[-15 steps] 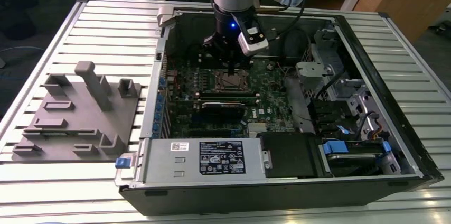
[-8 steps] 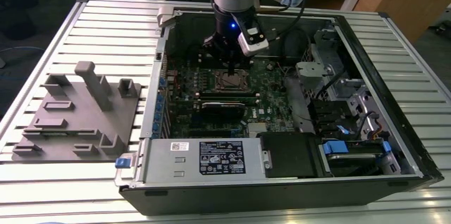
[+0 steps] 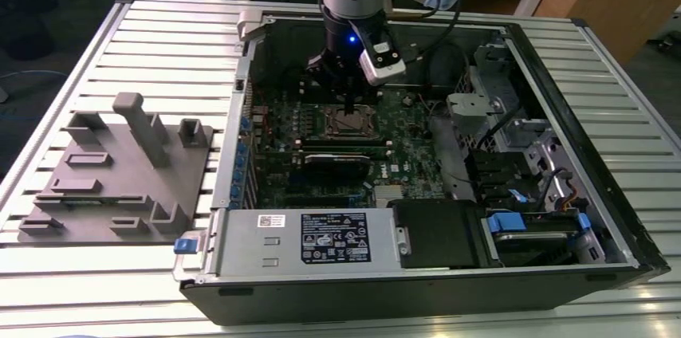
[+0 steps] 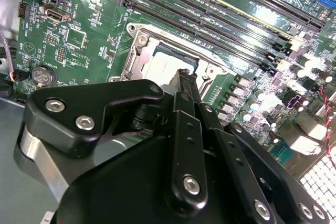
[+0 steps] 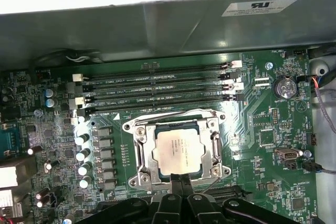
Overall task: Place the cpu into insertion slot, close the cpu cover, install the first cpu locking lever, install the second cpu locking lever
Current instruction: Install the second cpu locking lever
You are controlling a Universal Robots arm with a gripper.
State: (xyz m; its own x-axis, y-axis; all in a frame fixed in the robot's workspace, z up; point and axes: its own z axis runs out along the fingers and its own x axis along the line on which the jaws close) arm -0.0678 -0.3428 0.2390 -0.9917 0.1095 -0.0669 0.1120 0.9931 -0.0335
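The cpu (image 5: pixel 177 151) lies flat in the insertion slot (image 5: pixel 178 129), its pale silver top showing through the cut-out of the cpu cover (image 5: pixel 143 153), which lies down around it. My gripper (image 5: pixel 181 180) is shut, its two black fingertips pressed together at the socket's edge with nothing visibly held. A thin wire lever (image 5: pixel 212 183) runs just beside the tips. In the second wrist view the fingertips (image 4: pixel 184 77) touch the socket frame next to the cpu (image 4: pixel 160 66). In the exterior view the gripper (image 3: pixel 350 107) stands upright over the socket (image 3: pixel 346 121) inside the open computer case.
Long black memory slots (image 5: pixel 157 90) run beside the socket and a row of capacitors (image 5: pixel 83 153) on another side. The case walls (image 3: pixel 575 115), drive bays and power supply (image 3: pixel 319 242) ring the motherboard. A grey fixture (image 3: pixel 117 170) sits on the slatted table at the exterior view's left.
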